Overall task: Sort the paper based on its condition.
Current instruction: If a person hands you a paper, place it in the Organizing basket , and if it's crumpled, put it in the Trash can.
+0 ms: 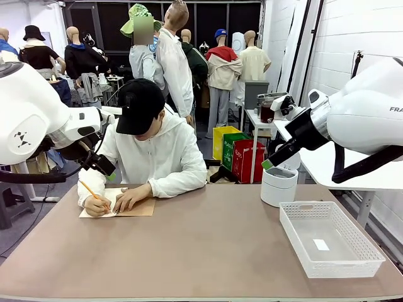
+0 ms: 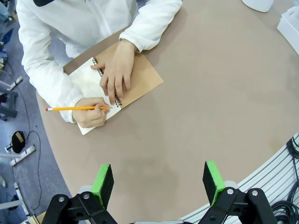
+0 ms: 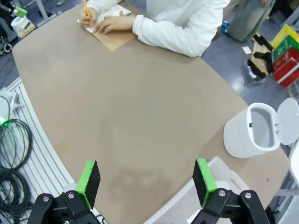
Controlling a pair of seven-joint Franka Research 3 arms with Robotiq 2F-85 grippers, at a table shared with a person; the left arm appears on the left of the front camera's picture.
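Note:
The paper is in view as a notebook page. At the table's far left, a person writes with a pencil (image 1: pixel 88 189) on the white page of a spiral-bound notebook (image 1: pixel 135 207) with a brown card cover. The notebook (image 2: pixel 140 81) lies under the person's hands, far ahead of my left gripper (image 2: pixel 158 183). That gripper is open, holds nothing and hangs high over the table's left side (image 1: pixel 104 165). My right gripper (image 3: pixel 146 183) is open too and holds nothing. It hovers above the table's right part (image 1: pixel 269 165), near a white bin.
A white lidded bin (image 1: pixel 279 184) stands open at the far right of the brown table (image 1: pixel 201 251). A white mesh basket (image 1: pixel 315 267) sits at the near right with a small white scrap (image 1: pixel 321 244) inside. The bin (image 3: pixel 254 130) is ahead of my right gripper.

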